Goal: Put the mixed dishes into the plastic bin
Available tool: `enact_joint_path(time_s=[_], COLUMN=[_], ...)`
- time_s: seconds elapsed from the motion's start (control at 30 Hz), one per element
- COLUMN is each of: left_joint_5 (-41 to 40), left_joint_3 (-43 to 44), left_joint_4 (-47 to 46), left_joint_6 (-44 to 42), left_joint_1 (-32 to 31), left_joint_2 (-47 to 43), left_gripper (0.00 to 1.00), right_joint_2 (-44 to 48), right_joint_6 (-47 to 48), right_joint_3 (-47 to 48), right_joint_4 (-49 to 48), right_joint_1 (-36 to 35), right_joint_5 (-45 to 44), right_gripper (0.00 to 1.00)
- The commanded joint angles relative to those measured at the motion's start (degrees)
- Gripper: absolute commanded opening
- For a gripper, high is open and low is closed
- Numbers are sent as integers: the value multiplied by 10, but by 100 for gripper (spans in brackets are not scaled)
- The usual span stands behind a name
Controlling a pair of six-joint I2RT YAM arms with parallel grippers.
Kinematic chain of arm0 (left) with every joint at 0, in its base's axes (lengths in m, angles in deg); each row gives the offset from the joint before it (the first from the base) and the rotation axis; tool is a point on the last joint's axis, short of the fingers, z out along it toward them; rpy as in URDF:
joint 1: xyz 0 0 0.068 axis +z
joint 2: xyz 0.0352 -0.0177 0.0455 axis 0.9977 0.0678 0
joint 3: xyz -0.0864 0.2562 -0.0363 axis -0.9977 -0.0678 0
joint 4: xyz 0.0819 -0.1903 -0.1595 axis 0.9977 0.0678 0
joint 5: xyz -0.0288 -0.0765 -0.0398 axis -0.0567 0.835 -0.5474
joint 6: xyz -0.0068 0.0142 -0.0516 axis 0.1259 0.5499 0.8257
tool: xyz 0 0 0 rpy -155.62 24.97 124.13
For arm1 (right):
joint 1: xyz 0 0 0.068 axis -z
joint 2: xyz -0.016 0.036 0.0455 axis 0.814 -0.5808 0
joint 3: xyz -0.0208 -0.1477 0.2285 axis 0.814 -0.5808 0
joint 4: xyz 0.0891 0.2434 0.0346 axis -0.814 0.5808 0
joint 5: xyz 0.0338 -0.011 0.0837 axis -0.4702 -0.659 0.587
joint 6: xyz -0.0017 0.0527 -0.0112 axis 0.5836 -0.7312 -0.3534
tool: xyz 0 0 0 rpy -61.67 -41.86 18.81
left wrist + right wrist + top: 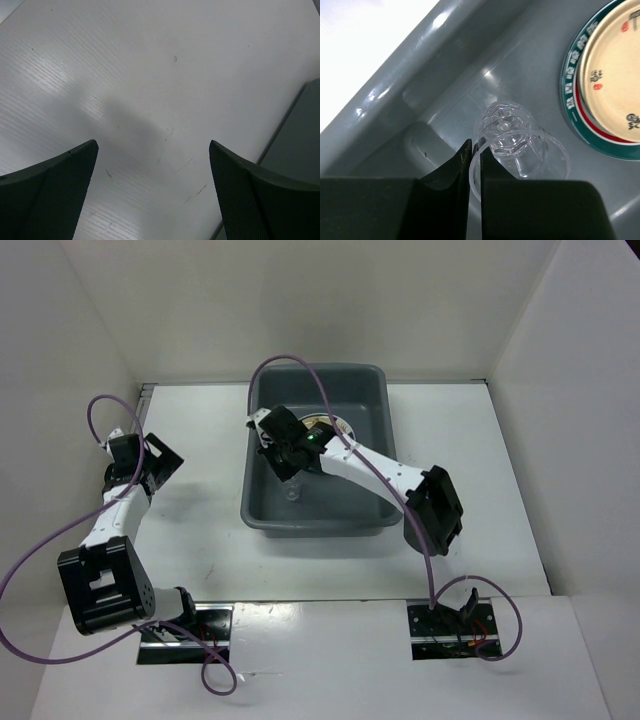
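Top external view has the left claw [160, 460] at the left side, hanging over the white desk [200, 540] and well apart from the bin [312, 525]. In the left wrist view this claw [153, 145] is released: its 2 fingers stand wide apart with only bare desk between them, and a grey edge of the bin [300, 145] shows at the right.

The bin stands in the middle of the desk. The right claw [283, 450] reaches down into its left part. In the right wrist view the right claw [473, 150] is clenched on the rim of 1 clear cup [520, 145], which hangs roughly upright near the bin's floor and left wall. To the right of the cup, a stack of plates, a cream one on top of one with a green rim, lies flat on the bin floor.
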State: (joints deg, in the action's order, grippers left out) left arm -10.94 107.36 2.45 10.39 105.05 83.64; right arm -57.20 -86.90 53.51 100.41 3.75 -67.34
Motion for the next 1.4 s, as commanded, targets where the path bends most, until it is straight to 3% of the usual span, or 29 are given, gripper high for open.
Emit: enact_joint_path(time_s=[0.0, 0.3, 0.5, 0.57, 0.77, 0.9, 1.03, 1.1, 1.23, 1.37], left_joint_5=[5, 5, 5, 5, 5, 5, 12, 36, 55, 62], left_joint_3=[-3, -3, -3, -3, -3, -3, -3, -3, -10, -3], left_joint_4=[-19, -19, -19, -19, -19, -19, -24, -24, -24, -5], left_joint_6=[8, 8, 8, 8, 8, 8, 8, 8, 3, -29], left_joint_1=[1, 1, 1, 1, 1, 1, 1, 1, -5, -29], left_joint_2=[2, 2, 2, 2, 2, 2, 2, -4, -36, -69], left_gripper=[98, 98, 98, 98, 98, 98, 98, 98, 98, 100], right_joint_2=[-4, -15, -21, -21, 4, 51, 122, 167, 284, 433], right_joint_6=[-3, -3, -3, -3, -3, -3, -8, -26, -84, -153], right_joint_3=[-5, -5, -10, -10, 19, 56, 69, 57, -38, -214], right_joint_4=[6, 11, 16, 16, 27, 37, 26, 21, -17, -63], right_joint_1=[-11, -11, -11, -11, -11, -11, -11, -11, 40, 102], right_joint_5=[-12, -30, -35, -35, -48, -54, -120, -194, -221, -200], right_gripper=[2, 2, 10, 16, 50, 56, 71, 80, 96, 100])
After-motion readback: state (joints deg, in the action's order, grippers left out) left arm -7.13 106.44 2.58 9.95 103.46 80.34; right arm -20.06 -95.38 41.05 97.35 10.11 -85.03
